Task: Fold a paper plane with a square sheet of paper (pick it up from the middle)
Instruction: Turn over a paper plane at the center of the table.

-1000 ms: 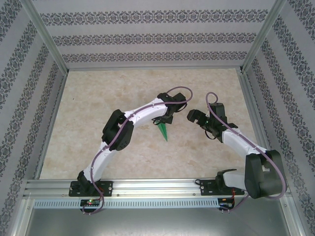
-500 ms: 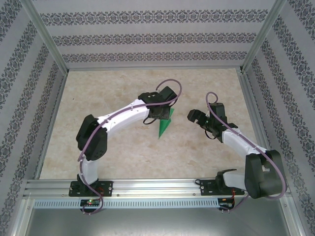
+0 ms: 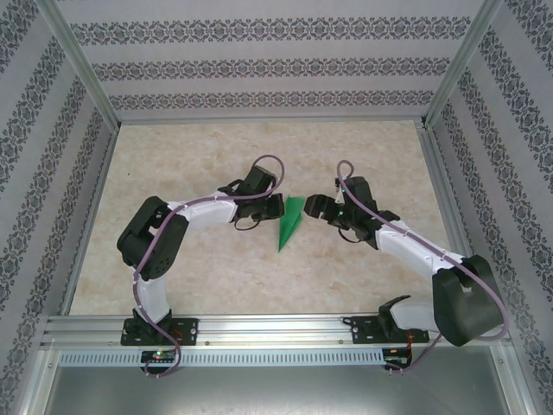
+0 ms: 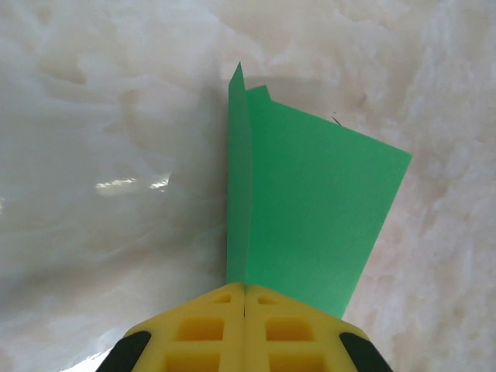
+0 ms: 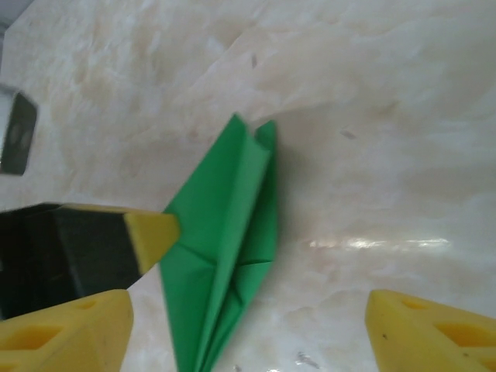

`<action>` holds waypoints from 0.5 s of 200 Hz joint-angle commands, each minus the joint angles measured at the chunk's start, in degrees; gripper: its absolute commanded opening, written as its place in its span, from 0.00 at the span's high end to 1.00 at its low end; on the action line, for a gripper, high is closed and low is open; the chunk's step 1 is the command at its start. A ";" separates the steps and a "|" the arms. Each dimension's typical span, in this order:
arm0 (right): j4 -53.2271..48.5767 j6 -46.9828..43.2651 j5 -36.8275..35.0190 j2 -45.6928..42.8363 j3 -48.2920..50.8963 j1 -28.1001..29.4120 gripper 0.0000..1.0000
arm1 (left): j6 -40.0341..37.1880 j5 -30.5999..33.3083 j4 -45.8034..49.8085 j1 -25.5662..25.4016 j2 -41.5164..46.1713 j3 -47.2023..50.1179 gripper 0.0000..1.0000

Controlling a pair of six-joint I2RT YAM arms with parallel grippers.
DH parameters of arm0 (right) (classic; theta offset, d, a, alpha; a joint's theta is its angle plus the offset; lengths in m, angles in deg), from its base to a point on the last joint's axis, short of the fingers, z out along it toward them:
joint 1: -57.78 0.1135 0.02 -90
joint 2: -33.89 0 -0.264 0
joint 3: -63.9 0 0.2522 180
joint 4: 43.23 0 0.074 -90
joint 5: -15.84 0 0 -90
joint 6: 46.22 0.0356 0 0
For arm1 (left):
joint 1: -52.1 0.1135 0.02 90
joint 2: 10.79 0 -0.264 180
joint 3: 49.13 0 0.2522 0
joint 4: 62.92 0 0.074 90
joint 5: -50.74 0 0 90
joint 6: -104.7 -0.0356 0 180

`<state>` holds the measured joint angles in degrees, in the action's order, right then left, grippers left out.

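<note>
1. Grip: the left gripper (image 3: pixel 276 207) is clamped shut on the paper plane (image 3: pixel 289 223). In the left wrist view its yellow fingers (image 4: pixel 209 329) meet flat on the centre fold, with one wing spread out to the side.
2. Pinching the ridge probably keeps the creases pressed together, so the dart holds its shape and the wings stay free.
3. The right gripper (image 3: pixel 316 207) stands just beside the plane on the opposite side, jaws apart and holding nothing. From there it looks ready to take the plane or press a fold, though which is only a guess.
4. The plane sits mid-table (image 3: pixel 173 173), between the two grippers. Whether its underside touches the surface or hangs just above it cannot be told.
5. Its long axis runs roughly far to near in the top view, leaning slightly left. The pointed nose aims towards the arm bases and the wide tail faces the far wall.
</note>
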<state>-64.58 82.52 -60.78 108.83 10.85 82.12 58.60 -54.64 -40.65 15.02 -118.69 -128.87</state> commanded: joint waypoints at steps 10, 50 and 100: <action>2.44 4.71 -1.42 3.19 -2.63 4.27 0.34 | 4.87 -4.12 -13.65 2.17 2.09 5.59 1.00; -0.99 6.18 -5.06 8.62 -8.83 11.09 0.47 | 6.75 -3.48 -18.11 2.68 3.38 11.81 1.00; -3.45 8.88 -9.87 13.39 -13.47 16.31 0.47 | 8.29 -3.28 -21.76 2.78 3.75 15.81 1.00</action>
<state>-65.78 89.25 -66.65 120.04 -0.14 97.26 65.14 -57.02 -56.96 17.22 -116.92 -114.25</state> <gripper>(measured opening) 0.529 0.052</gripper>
